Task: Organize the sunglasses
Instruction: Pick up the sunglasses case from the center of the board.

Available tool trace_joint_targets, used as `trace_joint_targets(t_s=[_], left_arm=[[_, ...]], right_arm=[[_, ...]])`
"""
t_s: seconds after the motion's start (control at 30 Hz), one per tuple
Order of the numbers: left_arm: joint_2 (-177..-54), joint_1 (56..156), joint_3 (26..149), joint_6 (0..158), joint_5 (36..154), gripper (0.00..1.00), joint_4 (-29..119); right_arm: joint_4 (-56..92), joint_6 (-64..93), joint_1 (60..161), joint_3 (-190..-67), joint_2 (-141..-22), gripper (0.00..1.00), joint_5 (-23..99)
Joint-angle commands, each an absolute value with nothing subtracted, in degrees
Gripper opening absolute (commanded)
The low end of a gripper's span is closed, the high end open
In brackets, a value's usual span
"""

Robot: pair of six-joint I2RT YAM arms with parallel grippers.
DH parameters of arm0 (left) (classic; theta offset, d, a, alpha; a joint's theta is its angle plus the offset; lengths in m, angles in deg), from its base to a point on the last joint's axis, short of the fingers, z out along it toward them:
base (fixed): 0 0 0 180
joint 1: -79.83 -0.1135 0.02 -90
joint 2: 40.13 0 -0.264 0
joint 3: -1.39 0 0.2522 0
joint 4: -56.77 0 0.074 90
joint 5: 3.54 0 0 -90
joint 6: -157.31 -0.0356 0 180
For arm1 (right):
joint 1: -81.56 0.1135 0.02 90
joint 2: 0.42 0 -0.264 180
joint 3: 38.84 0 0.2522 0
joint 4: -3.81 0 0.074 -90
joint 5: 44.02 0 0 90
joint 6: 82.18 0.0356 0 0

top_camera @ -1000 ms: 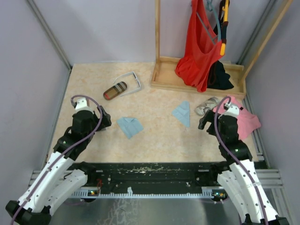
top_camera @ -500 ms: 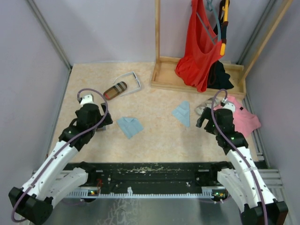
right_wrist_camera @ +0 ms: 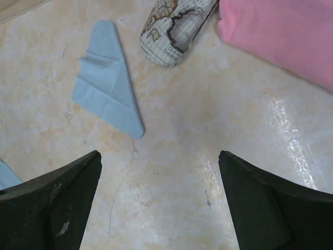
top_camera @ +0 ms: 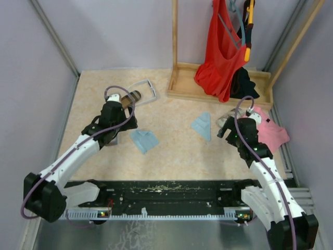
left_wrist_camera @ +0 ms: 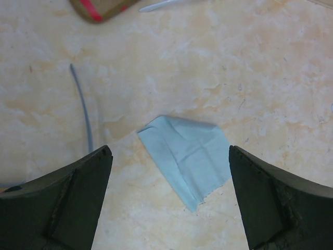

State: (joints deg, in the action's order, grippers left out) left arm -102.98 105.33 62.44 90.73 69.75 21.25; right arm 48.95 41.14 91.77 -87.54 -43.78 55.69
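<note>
Far left on the surface (top_camera: pixel 177 156), white-frame sunglasses (top_camera: pixel 147 90) lie flat with their arms folded out. They touch the right end of a brown-striped case (top_camera: pixel 130 98). The left wrist view shows only one pale arm tip (left_wrist_camera: pixel 161 5) at the top edge, beside the case corner (left_wrist_camera: pixel 101 6).

Left tool (top_camera: pixel 124 125) hovers just near of the case with its fingers spread wide, holding nothing. Left wrist view: a folded light blue cloth (left_wrist_camera: pixel 184 156) lies on the surface between the two fingers (left_wrist_camera: pixel 67 203). A thin grey wire (left_wrist_camera: pixel 83 104) lies left of the cloth, its lower end hidden behind the left finger. Can't tell if it belongs to the wire-frame pair.

Right tool (top_camera: pixel 227 131) is on the right side, fingers spread and empty. A second light blue cloth (right_wrist_camera: pixel 106 80), folded into a triangle, lies far-left of it. A map-print case (right_wrist_camera: pixel 174 31) lies at the far edge, touching or just beside a pink cloth (right_wrist_camera: pixel 281 36) on the right.

At the far right stands a wooden rack tray (top_camera: pixel 182 86). A red garment (top_camera: pixel 221 52) hangs over it and a black garment (top_camera: pixel 243 86) lies in it.
</note>
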Motion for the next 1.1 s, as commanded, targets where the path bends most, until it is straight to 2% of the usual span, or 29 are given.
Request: trace_joint_targets(t_s=[0.0,0.23,0.43,0.6,1.07], left_arm=[[-106.67,106.57,68.59,87.92,73.49,0.98,22.56],[-96.67,106.66,67.14,84.04,77.17,0.97,15.39],[-88.24,106.65,59.81,83.07,76.88,0.97,15.45],[-88.28,106.64,59.19,82.23,73.86,0.97,12.68],[-85.47,106.66,58.11,82.39,76.51,0.97,13.44]], right_arm=[[42.43,43.76,91.2,-90.81,-49.22,0.94,60.85],[41.24,43.84,91.15,-102.28,-66.38,0.94,66.22],[39.02,45.49,91.22,-108.72,-77.96,0.94,70.3],[41.01,47.09,91.19,-114.24,-86.41,0.93,73.9],[44.75,50.41,91.07,-122.27,-102.82,0.93,79.02]])
